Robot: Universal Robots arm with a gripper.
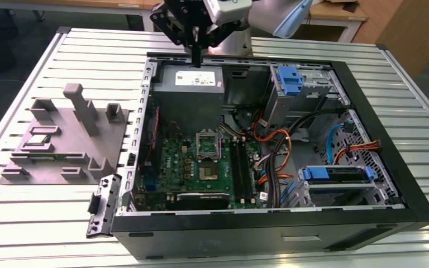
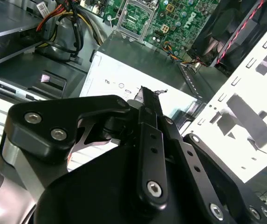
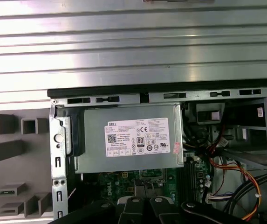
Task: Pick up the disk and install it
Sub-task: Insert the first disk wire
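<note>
Grey power supply (image 1: 190,81) sits beneath my pincer (image 1: 198,61).
Jaws together, empty; orange cables (image 1: 272,138) lie between it and the disk (image 1: 334,174).

arm (image 1: 274,17): cut off by the exterior view's top edge | power supply (image 2: 119,80): largely hidden behind gripper (image 2: 148,93) in second wrist view | grey fixture block (image 3: 12,151): cut by frame edge in first wrist view | motherboard (image 1: 199,162) chips: too small to tell

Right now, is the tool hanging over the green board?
No, in the exterior view the tool hangs over the grey power box, not the green board.
</note>
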